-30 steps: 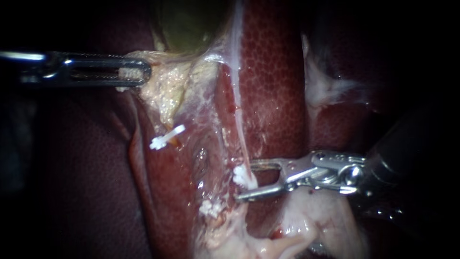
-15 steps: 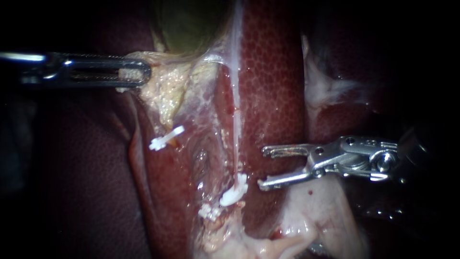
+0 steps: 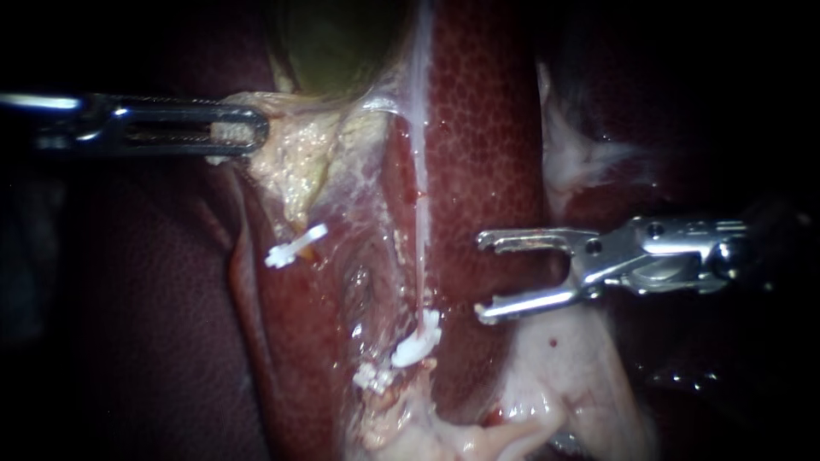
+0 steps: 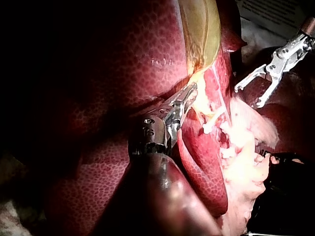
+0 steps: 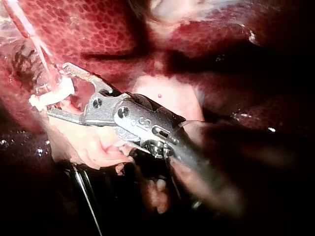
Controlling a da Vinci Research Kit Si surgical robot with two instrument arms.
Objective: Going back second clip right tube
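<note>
Pale fatty tissue (image 3: 555,384) fills the near field, beneath the right instrument (image 3: 483,277), whose shaft enters from the right. Its jaws stand wide open and empty, with their tips pointing toward the right tube (image 3: 418,171), a thin white strand running along the mottled red liver (image 3: 487,128). Near the lower jaw tip, but apart from it, a white clip (image 3: 418,343) sits tilted across the lower end of this tube. A lower clip (image 3: 371,376) lies just beside it, partly sunk in pale tissue. A third clip (image 3: 296,245) sits well apart, on the side of the left instrument (image 3: 252,128). Farther off, that instrument's jaws are closed on a fold of yellowish tissue (image 3: 290,162), which hangs just under the greenish gallbladder (image 3: 342,43).
</note>
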